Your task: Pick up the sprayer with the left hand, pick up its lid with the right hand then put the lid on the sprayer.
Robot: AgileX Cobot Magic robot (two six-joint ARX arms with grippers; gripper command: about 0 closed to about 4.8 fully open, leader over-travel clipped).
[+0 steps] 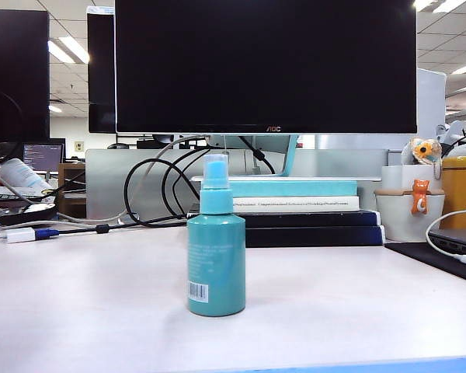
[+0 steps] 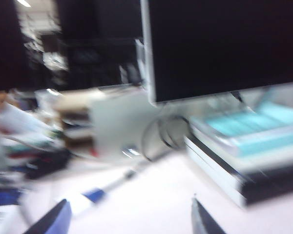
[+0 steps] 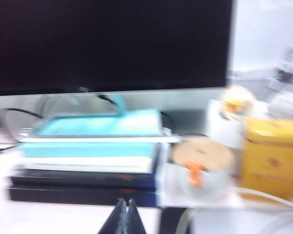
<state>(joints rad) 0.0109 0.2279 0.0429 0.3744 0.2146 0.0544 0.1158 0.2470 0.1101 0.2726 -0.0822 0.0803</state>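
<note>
Standing: sprayer [image 1: 216, 256] capped, books [image 1: 295, 210] behind | left claw [image 2: 129, 219] released | right claw [image 3: 124, 214] clenched, empty

A black monitor [image 1: 266, 66] stands behind stacked books [image 1: 295, 210] on the table [image 1: 85, 303].

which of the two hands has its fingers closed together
The right hand: its dark fingertips touch, holding nothing. The left hand's fingertips stand well apart.

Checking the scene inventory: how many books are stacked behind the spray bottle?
4 books: light blue on top, white next, two dark ones beneath, all under the monitor, behind the spray bottle. Others may be hidden.
</note>
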